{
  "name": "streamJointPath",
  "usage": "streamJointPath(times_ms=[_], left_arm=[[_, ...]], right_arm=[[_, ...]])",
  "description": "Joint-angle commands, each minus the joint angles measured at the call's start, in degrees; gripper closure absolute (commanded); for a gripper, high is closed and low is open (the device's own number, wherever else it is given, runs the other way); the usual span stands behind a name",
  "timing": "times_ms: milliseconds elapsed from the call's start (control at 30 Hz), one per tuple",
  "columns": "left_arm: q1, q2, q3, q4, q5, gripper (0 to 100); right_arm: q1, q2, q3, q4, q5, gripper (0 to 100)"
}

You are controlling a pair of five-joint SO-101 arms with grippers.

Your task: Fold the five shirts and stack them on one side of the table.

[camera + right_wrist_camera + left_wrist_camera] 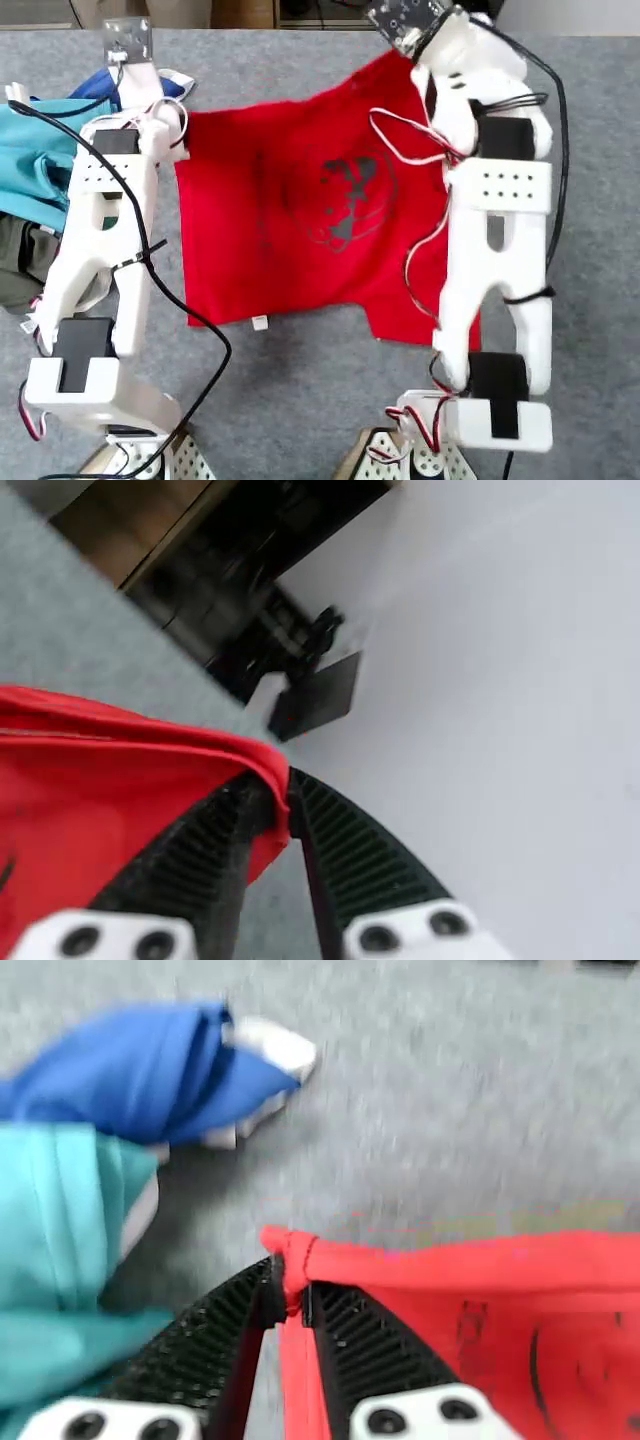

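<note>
Red shirt [300,220] getting pinched at both far corners

The left gripper [285,1272] is clamping one far corner and the right gripper [288,788] is biting the other, so the shirt's far edge is running straight between them while its body is lying flat toward the arm bases. Bare table [300,400] is sitting open past the shirt's near hem. The teal shirt [35,160] and blue shirt [100,90] are crowding its left-gripper side.

red shirt [280,235], blue shirt [92,86], teal shirt [35,155], dark cloth [15,265]: one each
</note>
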Motion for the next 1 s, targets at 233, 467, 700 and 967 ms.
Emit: streamJointPath(times_ms=[233,467,700,967], left_arm=[[0.4,-1.1,-3.2,19.3,-0.4,98],[3.3,-1.1,0.6,26.2,-0.4,98],[4.4,-4.1,9.6,27.0,-0.3,98],[10.0,-21.3,24.9,26.1,-2.0,98]], right_arm=[[1.2,-14.5,11.4,12.4,-0.2,99.4],[3.7,-30.4,34.8,8.3,-0.1,99.4],[12.6,-41.2,52.0,7.5,-0.2,99.4],[14.6,-52.4,62.4,12.8,1.8,99.4]])
